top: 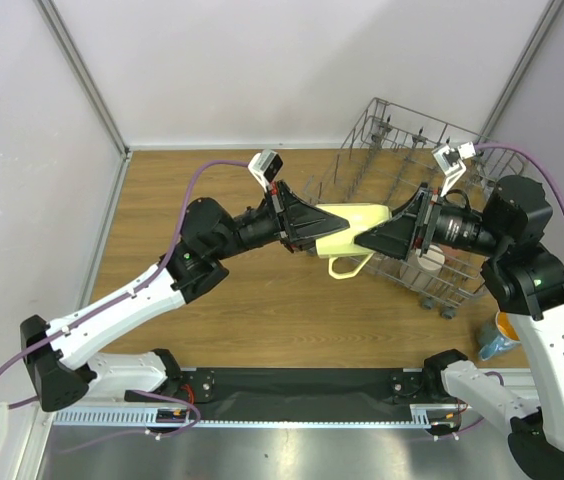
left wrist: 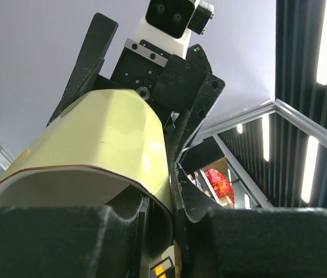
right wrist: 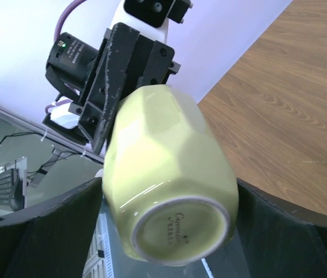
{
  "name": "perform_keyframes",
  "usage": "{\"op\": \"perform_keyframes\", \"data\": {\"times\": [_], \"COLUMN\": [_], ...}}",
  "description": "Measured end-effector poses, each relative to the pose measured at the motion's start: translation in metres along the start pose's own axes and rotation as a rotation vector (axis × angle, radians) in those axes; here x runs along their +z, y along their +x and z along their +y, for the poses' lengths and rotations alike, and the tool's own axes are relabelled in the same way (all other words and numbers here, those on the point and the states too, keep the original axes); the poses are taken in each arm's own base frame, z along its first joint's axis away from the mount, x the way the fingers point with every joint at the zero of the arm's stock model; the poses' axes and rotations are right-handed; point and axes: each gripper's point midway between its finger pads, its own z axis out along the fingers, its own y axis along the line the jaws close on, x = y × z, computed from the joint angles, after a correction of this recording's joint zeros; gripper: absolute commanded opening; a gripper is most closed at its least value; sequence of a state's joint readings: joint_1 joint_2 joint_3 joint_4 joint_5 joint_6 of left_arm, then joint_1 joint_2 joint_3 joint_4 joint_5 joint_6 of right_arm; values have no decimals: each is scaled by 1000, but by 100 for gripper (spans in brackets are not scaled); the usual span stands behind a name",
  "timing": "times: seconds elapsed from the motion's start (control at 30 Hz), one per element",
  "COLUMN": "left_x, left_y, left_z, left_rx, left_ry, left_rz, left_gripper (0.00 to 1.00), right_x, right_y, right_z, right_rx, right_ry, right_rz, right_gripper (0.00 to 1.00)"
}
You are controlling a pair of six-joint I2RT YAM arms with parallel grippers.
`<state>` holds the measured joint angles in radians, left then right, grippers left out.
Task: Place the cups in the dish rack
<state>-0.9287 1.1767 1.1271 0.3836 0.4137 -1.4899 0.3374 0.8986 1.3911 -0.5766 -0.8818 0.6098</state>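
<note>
The pale yellow handled mug point(top: 347, 220) hangs in the air between my two grippers, lying on its side with the handle down, above the left end of the dish rack point(top: 412, 160). My left gripper point(top: 314, 232) is shut on its rim, one finger inside and one outside, as the left wrist view point(left wrist: 163, 191) shows on the mug point(left wrist: 105, 139). My right gripper point(top: 370, 240) has a finger on each side of the mug's base point(right wrist: 175, 231) but is still open. A pinkish cup point(top: 432, 258) sits in the rack under my right gripper.
The grey wire rack stands at the back right of the wooden table point(top: 212, 290), with upright tines and wheels at its near edge. A blue and orange object point(top: 497, 338) lies beside the right arm. White walls close the back and left.
</note>
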Motion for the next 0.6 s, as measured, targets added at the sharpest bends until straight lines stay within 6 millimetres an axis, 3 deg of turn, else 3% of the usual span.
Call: {"op": "perform_keyframes", "data": {"times": [0.2, 0.37, 0.6], "left_x": [2, 5, 6], "left_y": [2, 3, 8], "left_z": [-3, -5, -10], "left_rx": [0, -6, -17], "left_ry": [16, 38, 71], "left_rz": [8, 15, 35], "left_gripper": [0, 0, 0], "right_x": [-2, -3, -5], "right_y": [-1, -1, 4], "right_z": [0, 4, 11], "right_rx": [-13, -26, -48], "right_ry": [4, -12, -49], "right_rz": [-16, -16, 8], "right_gripper": [88, 100, 95]}}
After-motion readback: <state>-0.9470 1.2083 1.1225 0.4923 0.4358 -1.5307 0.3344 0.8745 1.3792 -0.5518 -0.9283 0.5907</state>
